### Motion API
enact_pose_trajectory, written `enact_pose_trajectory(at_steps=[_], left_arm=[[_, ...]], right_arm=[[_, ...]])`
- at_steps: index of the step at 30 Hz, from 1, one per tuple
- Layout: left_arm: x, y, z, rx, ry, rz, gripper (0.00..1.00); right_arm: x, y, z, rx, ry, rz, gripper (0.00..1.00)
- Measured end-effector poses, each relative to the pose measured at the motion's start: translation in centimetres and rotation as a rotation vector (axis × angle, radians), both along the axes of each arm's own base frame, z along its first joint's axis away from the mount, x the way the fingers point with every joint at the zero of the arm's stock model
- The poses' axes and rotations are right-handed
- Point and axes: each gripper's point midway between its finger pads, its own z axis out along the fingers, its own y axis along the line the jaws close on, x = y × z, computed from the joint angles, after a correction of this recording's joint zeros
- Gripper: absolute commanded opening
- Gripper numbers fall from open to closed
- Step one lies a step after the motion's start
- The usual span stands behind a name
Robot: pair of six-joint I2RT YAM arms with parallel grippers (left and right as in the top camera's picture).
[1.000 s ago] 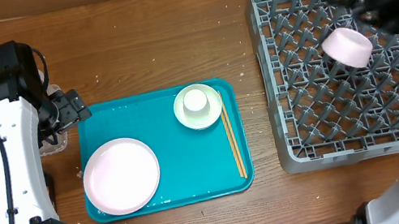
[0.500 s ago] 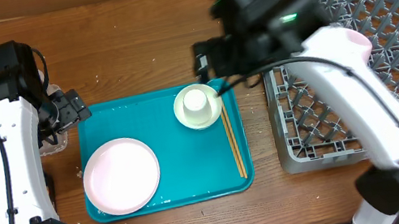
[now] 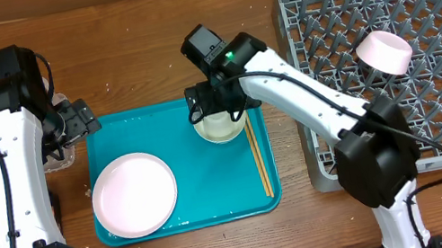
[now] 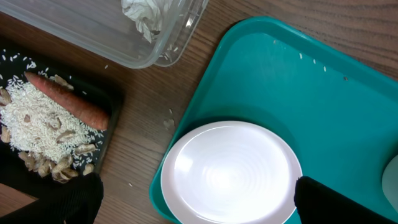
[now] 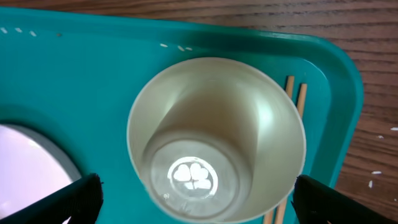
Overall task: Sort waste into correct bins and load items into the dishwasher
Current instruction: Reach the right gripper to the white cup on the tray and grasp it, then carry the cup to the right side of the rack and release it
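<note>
A small pale cup point(image 3: 219, 121) stands on the teal tray point(image 3: 190, 204), with wooden chopsticks point(image 3: 259, 163) to its right. My right gripper point(image 3: 216, 106) hangs open just above the cup. In the right wrist view its fingers point(image 5: 199, 202) straddle the cup point(image 5: 214, 140). A large white plate point(image 3: 134, 195) lies at the tray's front left. My left gripper point(image 3: 79, 120) is open and empty above the plate point(image 4: 233, 171). A pink bowl point(image 3: 384, 51) lies in the grey dish rack point(image 3: 406, 137). The snack wrapper is out of view.
The clear tub point(image 4: 93, 37) holds crumpled white tissue point(image 4: 146, 15). The black tray point(image 4: 106, 134) beside it holds rice point(image 4: 37, 121) and a carrot point(image 4: 68, 102). Rice grains dot the wooden table.
My right arm has swung left from the dish rack to above the cup on the teal tray, leaving the pink bowl in the rack. The left arm has not moved.
</note>
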Motion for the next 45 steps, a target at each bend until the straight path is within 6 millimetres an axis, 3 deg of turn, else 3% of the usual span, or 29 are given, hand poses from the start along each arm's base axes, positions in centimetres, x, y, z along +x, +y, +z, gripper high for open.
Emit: enact_pose_trajectory(at_steps=[10, 20, 24, 28, 34, 37, 40, 43, 45], left_arm=[[0.0, 0.0, 0.0, 0.000, 0.000, 0.000, 1.00], [0.0, 0.0, 0.0, 0.000, 0.000, 0.000, 1.00], [0.0, 0.0, 0.0, 0.000, 0.000, 0.000, 1.00], [0.0, 0.0, 0.0, 0.000, 0.000, 0.000, 1.00], [0.0, 0.0, 0.0, 0.000, 0.000, 0.000, 1.00], [0.0, 0.0, 0.0, 0.000, 0.000, 0.000, 1.00], [0.0, 0.0, 0.0, 0.000, 0.000, 0.000, 1.00], [0.0, 0.0, 0.0, 0.000, 0.000, 0.000, 1.00], [0.0, 0.0, 0.0, 0.000, 0.000, 0.000, 1.00]], right_arm=[[1.3, -0.2, -2.3, -0.066, -0.036, -0.018, 0.91], [0.7, 0.4, -2.5, -0.122, -0.075, -0.013, 0.88], [0.5, 0.5, -3.0, -0.134, -0.066, -0.019, 0.79], [0.3, 0.4, -3.7, -0.146, -0.050, -0.027, 0.61], [-0.6, -0.6, -3.4, -0.186, -0.011, -0.026, 0.61], [-1.0, -1.0, -2.0, -0.206, 0.010, -0.026, 0.61], [0.0, -0.6, 1.5, -0.172, -0.028, -0.036, 0.60], [0.9, -1.2, 6.5, -0.129, -0.089, -0.063, 0.61], [1.6, -3.0, 11.1, -0.095, -0.152, -0.107, 0.60]])
